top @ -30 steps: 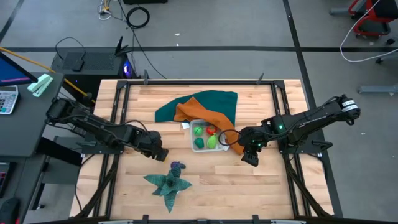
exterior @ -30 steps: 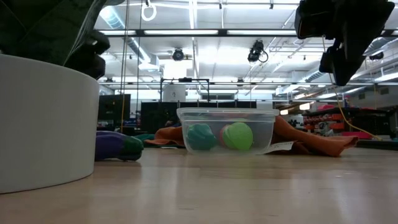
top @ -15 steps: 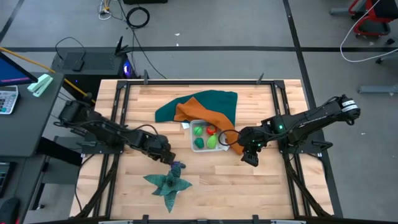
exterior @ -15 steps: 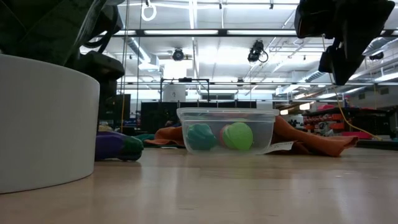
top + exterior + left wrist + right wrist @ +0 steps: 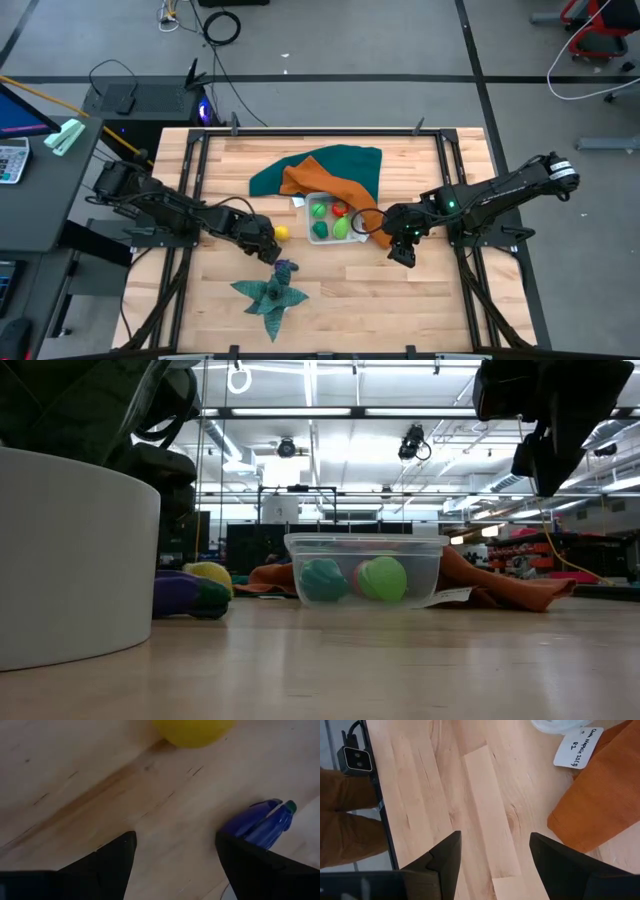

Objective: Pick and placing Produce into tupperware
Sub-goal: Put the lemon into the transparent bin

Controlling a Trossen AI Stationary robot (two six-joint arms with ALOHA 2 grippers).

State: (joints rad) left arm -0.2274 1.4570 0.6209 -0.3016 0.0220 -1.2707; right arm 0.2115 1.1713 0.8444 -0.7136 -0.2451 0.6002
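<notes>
The clear tupperware stands mid-table on its base and holds a dark green, a red and a light green produce piece. A yellow piece and a purple piece lie on the wood to its left. My left gripper hangs low and open between those two, with bare wood between its fingers; the purple piece lies just outside one finger and the yellow piece ahead. My right gripper hovers open to the right of the tupperware, holding nothing.
An orange cloth lies over a teal cloth behind the tupperware, and its end reaches past the white label. A star-shaped dark green plant lies near the front edge. A white round wall fills the low view's left.
My left gripper has sunk and gone toward the table's right and near edge, toward the purple piece, staying open. The yellow piece, unseen in the earlier frames, now shows on the wood just beyond the gripper.
</notes>
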